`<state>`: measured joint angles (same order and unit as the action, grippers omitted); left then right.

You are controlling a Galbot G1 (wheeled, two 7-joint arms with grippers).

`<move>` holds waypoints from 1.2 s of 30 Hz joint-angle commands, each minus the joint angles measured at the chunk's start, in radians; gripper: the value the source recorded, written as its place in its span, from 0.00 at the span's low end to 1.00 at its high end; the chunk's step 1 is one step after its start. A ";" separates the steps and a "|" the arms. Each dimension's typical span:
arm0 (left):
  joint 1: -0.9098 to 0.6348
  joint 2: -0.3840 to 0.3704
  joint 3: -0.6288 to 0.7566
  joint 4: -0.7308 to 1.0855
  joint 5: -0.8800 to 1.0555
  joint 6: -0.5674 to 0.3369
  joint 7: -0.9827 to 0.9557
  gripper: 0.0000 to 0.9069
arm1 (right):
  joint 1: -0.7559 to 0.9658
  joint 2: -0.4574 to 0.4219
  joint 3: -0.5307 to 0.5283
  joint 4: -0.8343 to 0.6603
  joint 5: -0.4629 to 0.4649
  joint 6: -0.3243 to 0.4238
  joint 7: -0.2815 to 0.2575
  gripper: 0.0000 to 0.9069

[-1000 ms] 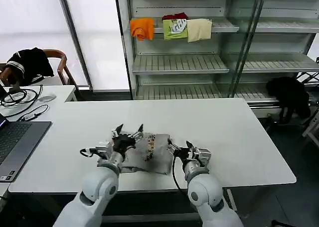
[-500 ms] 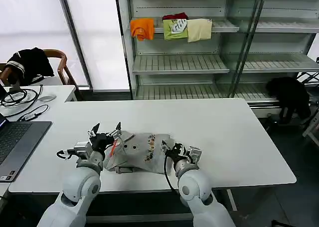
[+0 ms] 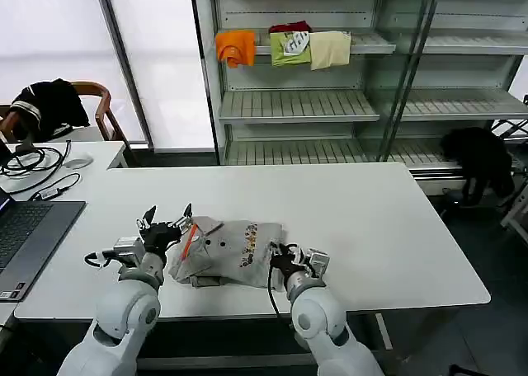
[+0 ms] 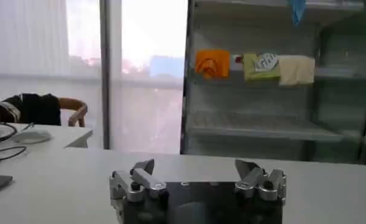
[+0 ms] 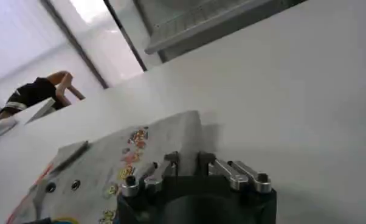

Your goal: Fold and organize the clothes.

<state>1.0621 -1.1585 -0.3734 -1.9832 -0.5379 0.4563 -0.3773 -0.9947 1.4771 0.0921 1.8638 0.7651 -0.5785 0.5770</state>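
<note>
**Operator:** State the condition of each pincer.

**Technician:** The left pincer stood with its fingers spread wide and held nothing. It was at the collar-side edge of the T-shirt, where the orange-red strip showed. In the left wrist view the left pincer's two fingers stood well apart with bare bench between them. The right pincer was at the opposite edge of the garment. In the right wrist view its fingers were drawn close together, and it appeared to be closing on the cloth.

**Operator:** Location of the garment?

**Technician:** The T-shirt lay part-folded on the white bench, near the front edge, between the two pincers, chest print facing up.

**Operator:** Failure risks?

**Technician:** The fabric was soft. In my judgement a shallow pinch could take a single layer and pull the fold open. The garment lay near the front edge, so a drag towards the robot could carry it off the bench.

**Operator:** Surroundings and obstructions?

**Technician:** A laptop and cables occupied the adjoining desk to the left, well apart. Folded garments lay on the shelf behind. Nothing obstructed the bench.
</note>
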 commanded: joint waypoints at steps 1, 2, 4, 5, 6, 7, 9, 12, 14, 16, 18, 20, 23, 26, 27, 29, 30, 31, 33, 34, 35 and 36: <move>0.009 -0.004 -0.005 -0.001 0.005 0.000 -0.001 1.00 | -0.007 -0.014 0.001 0.009 0.007 0.000 0.004 0.00; 0.010 -0.005 -0.005 -0.001 0.004 0.000 -0.001 1.00 | -0.006 -0.023 0.002 0.013 0.008 0.000 0.003 0.00; 0.010 -0.006 -0.004 -0.001 0.007 0.000 -0.001 1.00 | -0.003 -0.041 0.003 0.019 0.010 0.000 0.001 0.00; 0.010 -0.007 -0.005 -0.001 0.007 0.000 -0.001 1.00 | 0.000 -0.058 0.005 0.029 0.013 -0.001 -0.002 0.00; 0.010 -0.008 -0.006 -0.001 0.007 0.000 -0.002 1.00 | 0.002 -0.072 0.005 0.033 0.015 -0.001 -0.005 0.00; 0.011 -0.009 -0.006 -0.002 0.007 0.000 -0.002 1.00 | 0.004 -0.084 0.006 0.036 0.017 -0.002 -0.008 0.00; 0.012 -0.011 -0.008 -0.002 0.009 0.000 -0.002 1.00 | 0.009 -0.109 0.010 0.036 0.019 -0.002 -0.015 0.00; 0.018 -0.014 -0.010 -0.003 0.013 -0.001 -0.002 1.00 | 0.012 -0.143 0.021 0.036 0.021 -0.002 -0.027 0.00; 0.022 -0.015 -0.011 -0.008 0.013 0.000 -0.002 1.00 | 0.013 -0.177 0.033 0.046 0.031 -0.002 -0.039 0.00; 0.024 -0.018 -0.011 -0.010 0.013 0.000 -0.002 1.00 | 0.020 -0.214 0.045 0.046 0.036 -0.002 -0.052 0.00; 0.025 -0.024 -0.009 -0.012 0.015 0.000 -0.002 1.00 | 0.030 -0.246 0.056 0.039 0.043 -0.002 -0.062 0.00; 0.024 -0.035 -0.001 -0.014 0.020 0.000 -0.003 1.00 | 0.052 -0.284 0.085 0.013 0.045 -0.002 -0.085 0.00; 0.027 -0.048 0.005 -0.019 0.027 0.001 -0.004 1.00 | 0.070 -0.314 0.106 -0.019 0.038 -0.003 -0.119 0.00; 0.032 -0.061 0.005 -0.025 0.029 0.000 -0.003 1.00 | 0.066 -0.322 0.119 -0.026 -0.001 -0.002 -0.134 1.00; 0.033 -0.064 0.006 -0.024 0.031 0.001 -0.004 1.00 | 0.067 -0.323 0.121 -0.029 -0.012 -0.002 -0.133 1.00; 0.039 -0.066 0.006 -0.031 0.035 0.002 -0.005 1.00 | 0.067 -0.322 0.125 -0.032 -0.035 -0.002 -0.129 1.00; 0.044 -0.067 0.005 -0.037 0.035 0.004 -0.006 1.00 | 0.067 -0.321 0.127 -0.033 -0.042 -0.002 -0.125 1.00; 0.048 -0.068 0.002 -0.045 0.035 0.006 -0.007 1.00 | 0.067 -0.321 0.130 -0.030 -0.042 -0.002 -0.117 1.00; 0.057 -0.071 -0.003 -0.056 0.034 0.015 -0.010 1.00 | 0.060 -0.317 0.139 -0.007 -0.045 -0.001 -0.110 1.00; 0.063 -0.072 -0.006 -0.061 0.035 0.015 -0.010 1.00 | 0.055 -0.316 0.141 0.000 -0.045 -0.001 -0.108 1.00; 0.070 -0.072 -0.014 -0.066 0.035 0.015 -0.011 1.00 | 0.036 -0.309 0.142 0.051 -0.063 -0.001 -0.111 1.00; 0.076 -0.071 -0.020 -0.071 0.036 0.016 -0.011 1.00 | 0.024 -0.306 0.138 0.076 -0.078 -0.001 -0.112 1.00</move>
<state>1.1102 -1.2194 -0.3773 -2.0237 -0.5061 0.4647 -0.3874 -0.9433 1.2058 0.2062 1.8575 0.7522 -0.5804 0.4809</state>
